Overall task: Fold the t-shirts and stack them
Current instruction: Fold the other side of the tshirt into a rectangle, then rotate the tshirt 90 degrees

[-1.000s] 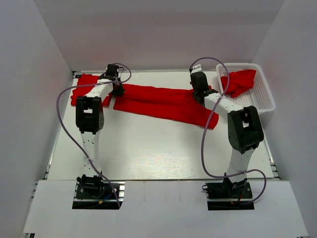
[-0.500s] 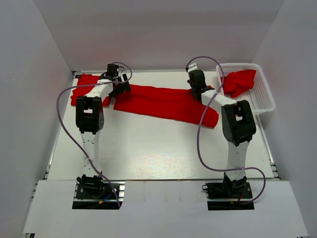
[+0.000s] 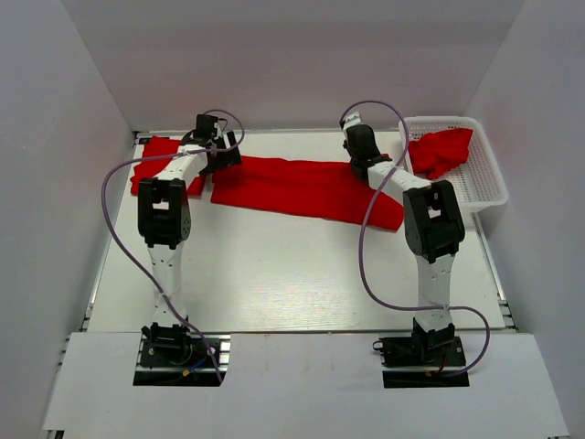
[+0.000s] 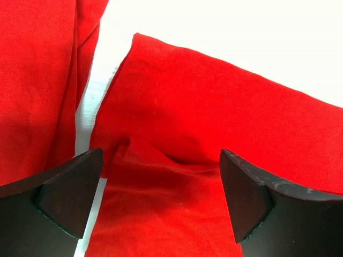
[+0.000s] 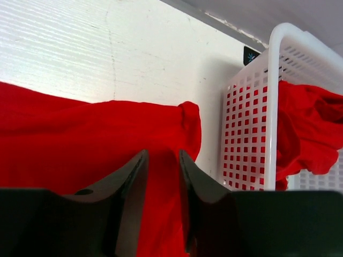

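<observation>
A red t-shirt [image 3: 302,187], folded into a long strip, lies across the back of the table. My left gripper [image 3: 226,155] hovers over its left end, jaws wide open, with only a small raised fold of the t-shirt [image 4: 214,107] below the gripper [image 4: 161,163]. My right gripper [image 3: 359,163] sits over the strip's right end. In the right wrist view the gripper [image 5: 162,156] stands open by a narrow gap, the t-shirt [image 5: 80,128] lying beneath. A second folded red t-shirt [image 3: 154,166] rests at the far left, also in the left wrist view [image 4: 37,80].
A white perforated basket [image 3: 484,183] stands at the back right with another crumpled red shirt [image 3: 441,151] in it. In the right wrist view the basket's wall [image 5: 252,123] is just right of the strip's end. The back wall is close behind both grippers.
The left gripper opened wide and let go of the strip's left end. The right gripper slid a little left and back, and its shut jaws have parted.
</observation>
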You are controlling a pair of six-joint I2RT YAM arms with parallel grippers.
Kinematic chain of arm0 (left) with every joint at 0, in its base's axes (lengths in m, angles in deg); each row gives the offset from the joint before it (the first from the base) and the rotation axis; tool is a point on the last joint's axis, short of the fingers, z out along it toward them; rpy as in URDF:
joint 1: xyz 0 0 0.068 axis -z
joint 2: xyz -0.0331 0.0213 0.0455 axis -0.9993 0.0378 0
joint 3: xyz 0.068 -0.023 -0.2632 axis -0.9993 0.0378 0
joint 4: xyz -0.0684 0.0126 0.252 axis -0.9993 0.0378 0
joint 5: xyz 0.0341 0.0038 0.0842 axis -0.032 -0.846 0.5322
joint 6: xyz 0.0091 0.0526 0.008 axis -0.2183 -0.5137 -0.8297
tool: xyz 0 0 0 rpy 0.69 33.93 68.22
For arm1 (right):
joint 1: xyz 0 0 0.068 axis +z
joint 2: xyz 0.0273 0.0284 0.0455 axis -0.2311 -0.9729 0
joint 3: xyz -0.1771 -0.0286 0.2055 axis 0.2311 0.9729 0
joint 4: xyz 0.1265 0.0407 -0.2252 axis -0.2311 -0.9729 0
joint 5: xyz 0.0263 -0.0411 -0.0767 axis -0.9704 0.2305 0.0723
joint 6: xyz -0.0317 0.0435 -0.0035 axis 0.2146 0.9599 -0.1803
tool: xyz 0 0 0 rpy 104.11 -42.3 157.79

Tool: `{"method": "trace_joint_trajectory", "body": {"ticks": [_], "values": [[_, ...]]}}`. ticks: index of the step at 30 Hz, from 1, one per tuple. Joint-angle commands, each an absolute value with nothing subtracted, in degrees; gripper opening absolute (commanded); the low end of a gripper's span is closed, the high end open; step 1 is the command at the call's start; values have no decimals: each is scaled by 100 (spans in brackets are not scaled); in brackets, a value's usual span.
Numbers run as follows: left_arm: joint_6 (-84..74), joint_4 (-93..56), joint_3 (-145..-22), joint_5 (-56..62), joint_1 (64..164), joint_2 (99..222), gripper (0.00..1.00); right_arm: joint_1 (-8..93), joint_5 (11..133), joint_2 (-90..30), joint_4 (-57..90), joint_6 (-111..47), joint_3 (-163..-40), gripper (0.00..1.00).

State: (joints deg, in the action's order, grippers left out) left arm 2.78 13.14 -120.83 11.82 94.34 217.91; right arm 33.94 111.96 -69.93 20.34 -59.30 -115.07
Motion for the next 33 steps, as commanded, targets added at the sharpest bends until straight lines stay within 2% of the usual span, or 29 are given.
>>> {"method": "trace_joint_trajectory", "body": {"ticks": [1,3,5,6,11,15,19,23,33], "values": [[134,1183,-12207,1050,9451,21212,100,3358,11377,-7052,2199,-5962,-11884,42],[133,1183,-12207,997,9451,21151,100,3332,11413,-7104,2191,-5918,-11998,49],[72,1183,-12260,927,9451,21150,100,3332,11430,-7113,2112,-5839,-12113,66],[2,1183,-12260,926,9451,21089,100,3323,11430,-7130,1929,-5691,-12200,66],[-226,1376,-12260,822,9504,20975,100,3305,11158,-6623,1488,-5101,-11931,90],[-516,1525,-12260,577,9566,20913,100,3331,10780,-5938,822,-4068,-11516,90],[-675,2156,-12916,434,9750,21535,100,3331,10026,-5629,346,-3082,-10945,90],[-754,2466,-13121,311,9873,22020,100,3314,9919,-5592,20,-2640,-10663,90],[-544,2352,-11314,302,10163,21696,100,3314,9480,-5970,-227,-1954,-10681,90]]}}
